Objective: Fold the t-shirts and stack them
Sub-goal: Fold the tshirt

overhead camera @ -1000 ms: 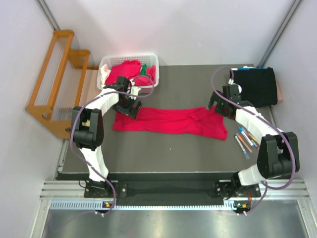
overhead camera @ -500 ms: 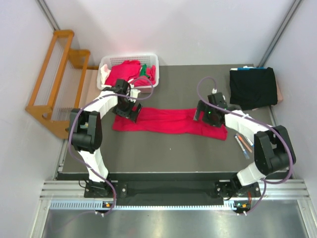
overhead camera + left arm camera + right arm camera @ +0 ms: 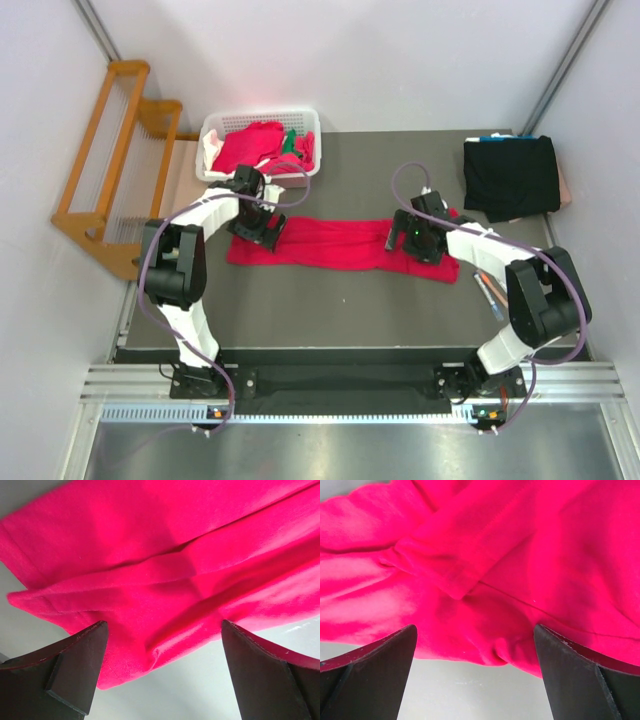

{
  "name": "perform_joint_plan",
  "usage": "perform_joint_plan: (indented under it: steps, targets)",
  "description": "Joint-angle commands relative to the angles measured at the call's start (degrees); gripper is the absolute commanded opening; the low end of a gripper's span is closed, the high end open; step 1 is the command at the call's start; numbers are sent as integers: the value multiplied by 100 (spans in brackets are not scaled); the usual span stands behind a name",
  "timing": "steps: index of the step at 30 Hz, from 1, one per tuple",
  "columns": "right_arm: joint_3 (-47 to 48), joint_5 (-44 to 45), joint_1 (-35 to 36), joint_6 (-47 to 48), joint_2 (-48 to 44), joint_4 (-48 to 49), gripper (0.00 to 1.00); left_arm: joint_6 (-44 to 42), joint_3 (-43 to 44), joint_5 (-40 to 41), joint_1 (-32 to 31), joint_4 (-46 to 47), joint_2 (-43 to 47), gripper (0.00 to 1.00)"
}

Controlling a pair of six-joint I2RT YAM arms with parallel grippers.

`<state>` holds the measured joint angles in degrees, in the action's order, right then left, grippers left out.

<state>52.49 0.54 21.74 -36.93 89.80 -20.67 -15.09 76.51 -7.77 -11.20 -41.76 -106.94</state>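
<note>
A crimson red t-shirt (image 3: 335, 245) lies spread as a long strip across the middle of the table. My left gripper (image 3: 260, 228) hovers open over its left end. In the left wrist view the cloth's folded edge (image 3: 165, 575) lies between the wide-apart jaws of the left gripper (image 3: 164, 630). My right gripper (image 3: 410, 235) stands open over the shirt's right part, and a sleeve fold (image 3: 455, 560) shows above the right gripper (image 3: 475, 630). A folded black t-shirt (image 3: 510, 175) lies at the back right. More red t-shirts (image 3: 255, 145) fill the basket.
The white plastic basket (image 3: 214, 126) stands at the back left corner of the table. Several coloured pens (image 3: 490, 287) lie on the table to the right of the red shirt. A wooden rack (image 3: 105, 150) stands beside the table on the left.
My right arm has swung left from beside the black t-shirt onto the right part of the red shirt. My left gripper has shifted slightly at the left end.
</note>
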Motion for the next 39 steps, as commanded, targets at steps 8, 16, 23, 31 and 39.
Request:
perform_joint_plan:
  steps: [8,16,23,31,39]
  targets:
    - [-380,553,112,80,-586,-517,100,-486,-865,898,21,870,323,99]
    - [-345,693,59,168,-472,-667,100,-582,-1182,988,48,1047,287,99]
    - [-292,720,-73,282,-463,-746,100,-547,-1191,803,48,810,436,99]
    - [-187,922,-240,423,-516,-992,100,-714,-1516,803,48,669,858,99]
    - [-2,1027,-433,528,-420,-1071,100,-873,-1666,628,48,537,1052,99]
